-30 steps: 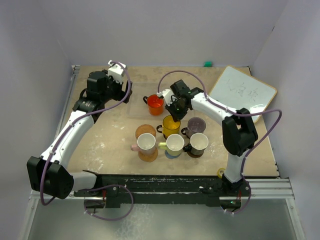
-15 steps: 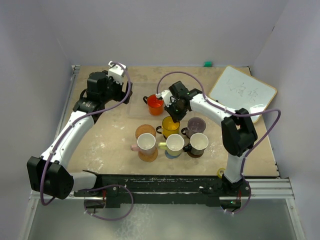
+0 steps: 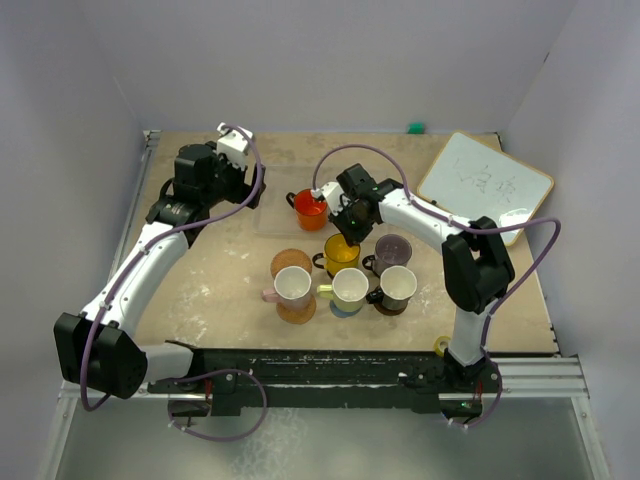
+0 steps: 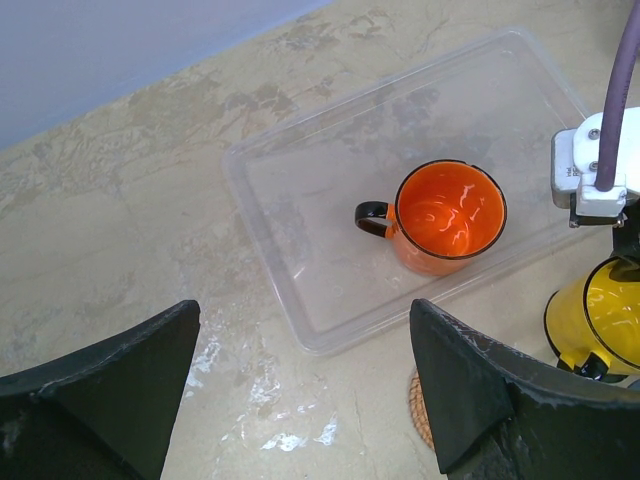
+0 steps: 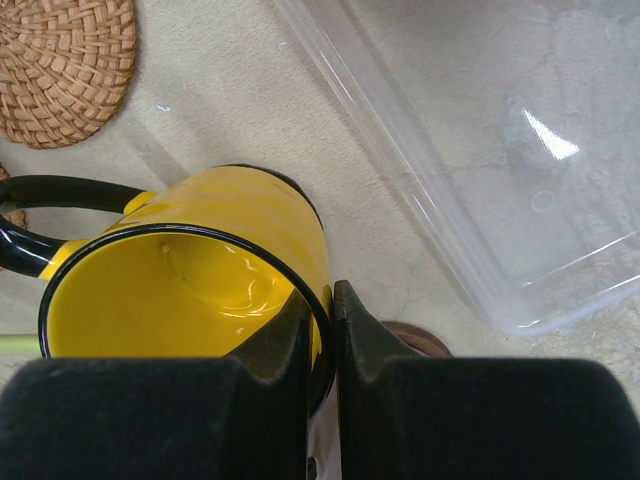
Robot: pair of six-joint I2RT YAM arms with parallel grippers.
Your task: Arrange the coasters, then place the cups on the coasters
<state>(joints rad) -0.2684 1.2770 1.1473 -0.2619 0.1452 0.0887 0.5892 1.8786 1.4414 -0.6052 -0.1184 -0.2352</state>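
My right gripper [image 5: 322,300] is shut on the rim of the yellow cup [image 5: 200,290], one finger inside and one outside. A dark brown coaster [image 5: 415,340] peeks out by the cup's base. From above, the yellow cup [image 3: 342,250] stands behind the pink [image 3: 291,285], pale yellow-green [image 3: 349,287] and black [image 3: 397,285] cups, with the mauve-grey cup [image 3: 392,250] to its right. A woven orange-brown coaster [image 3: 290,262] lies bare. The red-orange cup [image 4: 447,215] stands in the clear tray [image 4: 300,230]. My left gripper [image 4: 305,400] hangs open and empty above the table, short of the tray.
A whiteboard [image 3: 485,185] lies at the back right and a small green item [image 3: 415,127] by the back wall. A yellow tape roll [image 3: 441,345] sits at the front edge near the right base. Walls close in the left, back and right sides.
My right wrist has barely moved with the yellow cup still clamped; the cup stays in about the same place. The left arm has not moved.
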